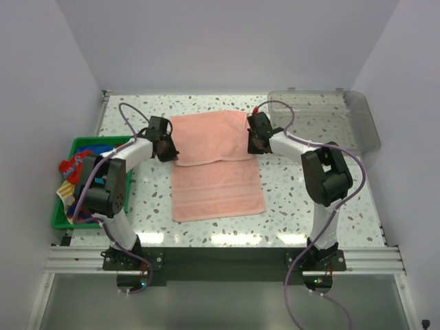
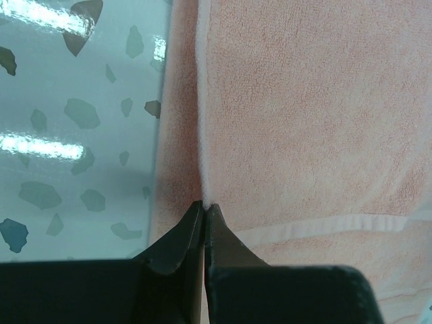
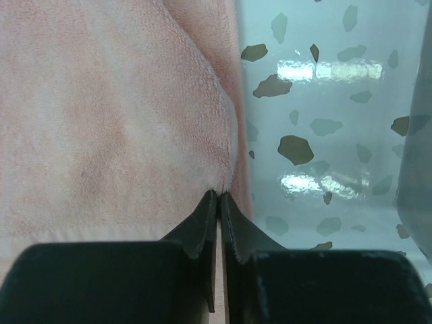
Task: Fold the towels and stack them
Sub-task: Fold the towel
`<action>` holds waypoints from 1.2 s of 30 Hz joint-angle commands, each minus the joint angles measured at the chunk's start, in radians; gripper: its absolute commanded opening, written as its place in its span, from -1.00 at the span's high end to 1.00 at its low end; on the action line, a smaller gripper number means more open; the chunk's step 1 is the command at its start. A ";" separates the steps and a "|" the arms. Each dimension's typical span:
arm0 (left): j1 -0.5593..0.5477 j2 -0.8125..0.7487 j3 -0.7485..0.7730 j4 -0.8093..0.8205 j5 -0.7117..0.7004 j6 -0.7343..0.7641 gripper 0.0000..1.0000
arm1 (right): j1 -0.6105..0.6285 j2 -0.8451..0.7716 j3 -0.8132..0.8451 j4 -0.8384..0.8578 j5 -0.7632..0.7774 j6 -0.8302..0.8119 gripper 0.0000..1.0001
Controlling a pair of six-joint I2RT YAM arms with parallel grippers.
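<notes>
A salmon pink towel (image 1: 214, 175) lies flat in the middle of the table, its far part folded toward me into a second layer. My left gripper (image 1: 172, 152) is at the left end of that folded layer. In the left wrist view it (image 2: 204, 204) is shut on the towel's (image 2: 304, 115) pale edge. My right gripper (image 1: 255, 144) is at the right end. In the right wrist view it (image 3: 219, 194) is shut on a pinched bulge of the towel (image 3: 101, 101). More towels (image 1: 72, 172), red, blue and yellowish, are bunched in the basket.
A green plastic basket (image 1: 89, 142) stands at the table's left edge. At the back right sits a clear plastic tray (image 1: 323, 117), whose wall shows at the right of the right wrist view (image 3: 415, 169). Speckled tabletop (image 1: 295, 199) surrounds the towel.
</notes>
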State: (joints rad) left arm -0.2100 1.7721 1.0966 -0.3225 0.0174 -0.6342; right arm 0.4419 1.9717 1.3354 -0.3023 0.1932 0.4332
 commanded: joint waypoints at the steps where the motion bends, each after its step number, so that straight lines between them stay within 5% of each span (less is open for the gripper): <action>1: 0.000 -0.026 0.052 -0.018 -0.039 0.030 1.00 | -0.005 -0.043 0.050 -0.015 0.037 -0.020 1.00; 15: 0.009 -0.063 0.236 -0.220 -0.048 0.070 1.00 | -0.005 -0.125 0.237 -0.280 0.065 -0.112 1.00; 21: 0.009 -0.236 0.230 -0.357 -0.047 0.080 1.00 | -0.005 -0.255 0.248 -0.447 0.015 -0.120 1.00; 30: -0.029 -0.643 -0.206 -0.385 0.090 -0.010 1.00 | 0.029 -0.594 -0.111 -0.515 -0.216 -0.036 1.00; 36: -0.100 -0.755 -0.501 -0.323 0.128 -0.123 1.00 | 0.076 -0.706 -0.395 -0.471 -0.242 0.030 1.00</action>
State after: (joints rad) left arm -0.2924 1.0435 0.6670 -0.6556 0.1326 -0.6952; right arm 0.5079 1.2949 1.0203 -0.7589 -0.0280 0.4141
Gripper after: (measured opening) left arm 0.045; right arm 0.015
